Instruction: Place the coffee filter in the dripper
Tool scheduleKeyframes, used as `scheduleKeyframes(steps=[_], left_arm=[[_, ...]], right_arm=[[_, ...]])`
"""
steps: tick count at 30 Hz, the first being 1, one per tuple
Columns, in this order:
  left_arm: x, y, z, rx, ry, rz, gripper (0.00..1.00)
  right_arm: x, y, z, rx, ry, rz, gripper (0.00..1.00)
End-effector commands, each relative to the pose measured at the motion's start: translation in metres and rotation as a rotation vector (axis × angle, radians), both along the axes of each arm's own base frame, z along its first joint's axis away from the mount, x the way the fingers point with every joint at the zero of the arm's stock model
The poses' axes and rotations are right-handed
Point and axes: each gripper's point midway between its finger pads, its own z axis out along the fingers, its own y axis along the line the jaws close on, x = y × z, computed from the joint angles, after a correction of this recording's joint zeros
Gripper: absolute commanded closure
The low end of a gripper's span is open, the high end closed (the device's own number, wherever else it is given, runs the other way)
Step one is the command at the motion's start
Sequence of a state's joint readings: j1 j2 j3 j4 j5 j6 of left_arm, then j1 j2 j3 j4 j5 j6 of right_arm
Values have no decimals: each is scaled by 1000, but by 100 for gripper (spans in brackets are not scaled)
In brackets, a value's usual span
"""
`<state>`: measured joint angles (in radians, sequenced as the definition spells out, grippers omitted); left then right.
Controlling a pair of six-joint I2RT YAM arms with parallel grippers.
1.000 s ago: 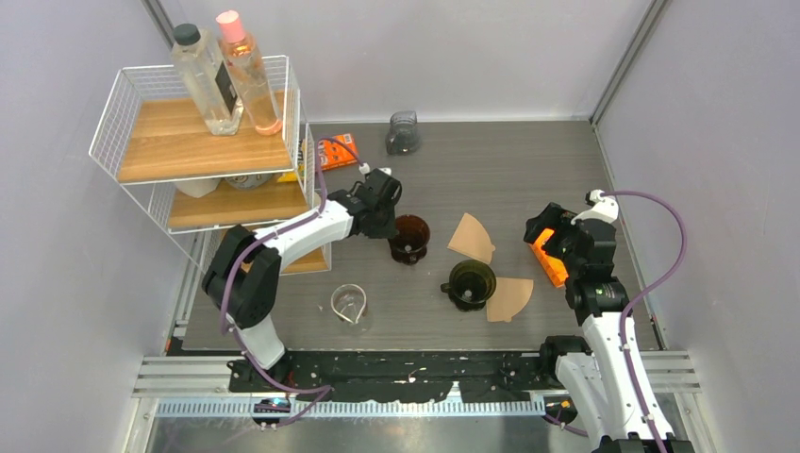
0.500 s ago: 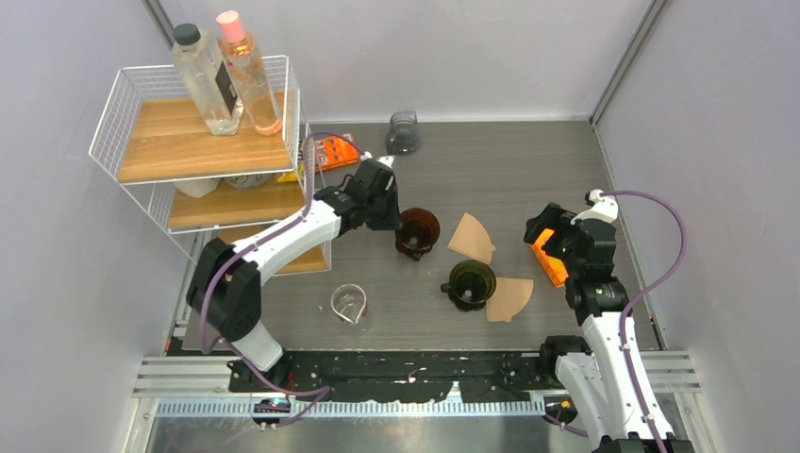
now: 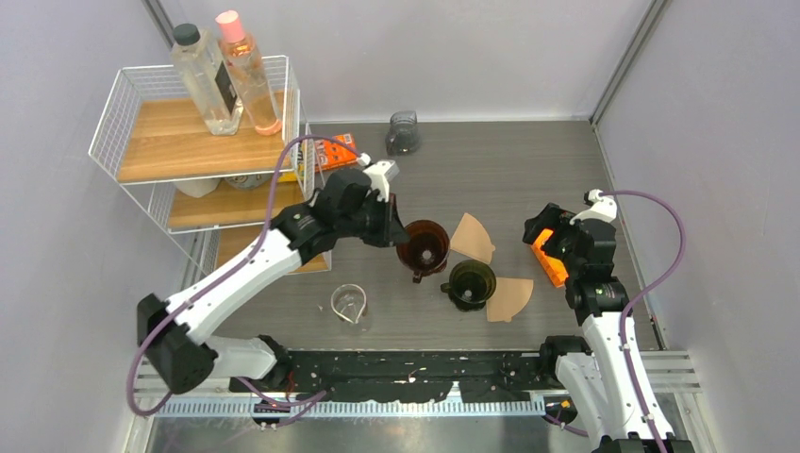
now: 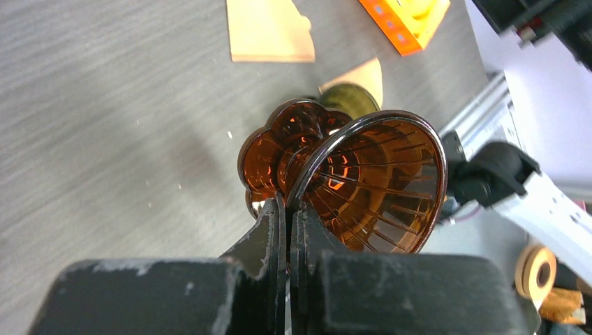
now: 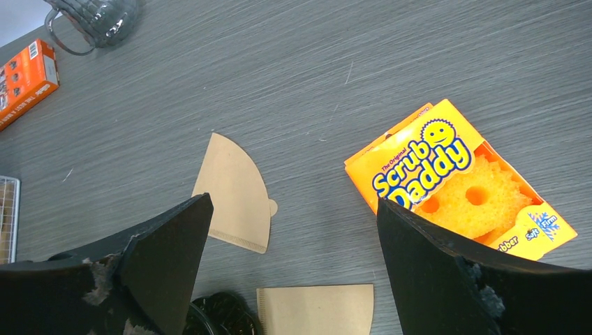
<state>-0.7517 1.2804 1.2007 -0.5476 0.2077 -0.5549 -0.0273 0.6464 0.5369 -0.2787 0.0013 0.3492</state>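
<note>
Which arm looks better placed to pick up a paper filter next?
The right arm. The right hand is open and empty near a filter, while the left hand is shut on the rim of the amber dripper.

The amber dripper point(image 4: 370, 181) is ribbed, the second dripper point(image 3: 470, 280) dark olive, the filters point(image 5: 237, 192) tan, the sponge box point(image 5: 457, 181) orange and yellow, the table point(image 5: 279, 70) streaked grey.

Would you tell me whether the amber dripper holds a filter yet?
Empty: the amber dripper shows bare ribs inside; both paper filters lie on the table.
</note>
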Motion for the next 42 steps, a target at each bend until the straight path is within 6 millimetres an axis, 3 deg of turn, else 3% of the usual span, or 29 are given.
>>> scheduleKeyframes(steps=[1, 9, 14, 21, 25, 31, 42], left_arm=[[-42, 29, 16, -5, 14, -56, 100], [-80, 65, 8, 30, 70, -38, 100], [-83, 95, 0, 106, 70, 78, 100], [-93, 112, 6, 126, 97, 135, 100], [-83, 132, -6, 199, 104, 231, 100], [-74, 135, 2, 127, 89, 261, 100], [-84, 135, -14, 94, 199, 265, 100]], right_arm=[[5, 5, 20, 0, -49, 32, 5], [5, 6, 19, 6, -52, 36, 4], [5, 8, 18, 10, -46, 44, 5], [7, 7, 15, 10, -32, 37, 5], [8, 6, 14, 8, -26, 31, 5], [8, 4, 12, 3, -14, 23, 5], [8, 3, 9, 3, -2, 16, 4]])
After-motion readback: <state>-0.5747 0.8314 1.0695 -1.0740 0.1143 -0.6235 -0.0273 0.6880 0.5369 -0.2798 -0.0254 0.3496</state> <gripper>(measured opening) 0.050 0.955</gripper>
